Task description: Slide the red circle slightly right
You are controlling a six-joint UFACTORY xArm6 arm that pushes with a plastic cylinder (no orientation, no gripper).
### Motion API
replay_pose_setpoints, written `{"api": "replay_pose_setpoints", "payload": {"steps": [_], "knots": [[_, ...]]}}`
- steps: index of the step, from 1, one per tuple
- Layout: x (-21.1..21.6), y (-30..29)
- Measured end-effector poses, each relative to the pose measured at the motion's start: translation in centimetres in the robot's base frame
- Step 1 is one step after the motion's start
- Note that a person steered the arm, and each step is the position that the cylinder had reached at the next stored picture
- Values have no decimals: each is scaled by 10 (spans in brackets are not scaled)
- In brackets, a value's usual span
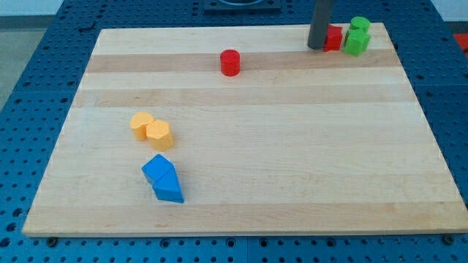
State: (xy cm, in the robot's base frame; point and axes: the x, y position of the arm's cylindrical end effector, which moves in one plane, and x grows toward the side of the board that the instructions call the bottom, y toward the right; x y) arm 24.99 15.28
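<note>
The red circle (pixel 230 63), a short red cylinder, stands on the wooden board (pixel 292 161) near the view's top, left of centre. My tip (pixel 317 47) is far to its right, at the view's top right, touching the left side of a second red block (pixel 334 38). The rod rises out of the view's top edge.
Two green blocks (pixel 357 36) stand just right of the second red block at the board's top right corner. Two orange blocks (pixel 152 131) lie together at the left. Two blue blocks (pixel 163 178) lie below them, near the view's bottom left.
</note>
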Motion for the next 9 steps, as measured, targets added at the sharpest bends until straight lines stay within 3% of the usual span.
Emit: {"api": "replay_pose_setpoints", "payload": {"steps": [2, 3, 5, 6, 7, 9], "knots": [[-19, 19], [-12, -19], [-8, -157], [13, -235], [52, -273], [61, -222]]}}
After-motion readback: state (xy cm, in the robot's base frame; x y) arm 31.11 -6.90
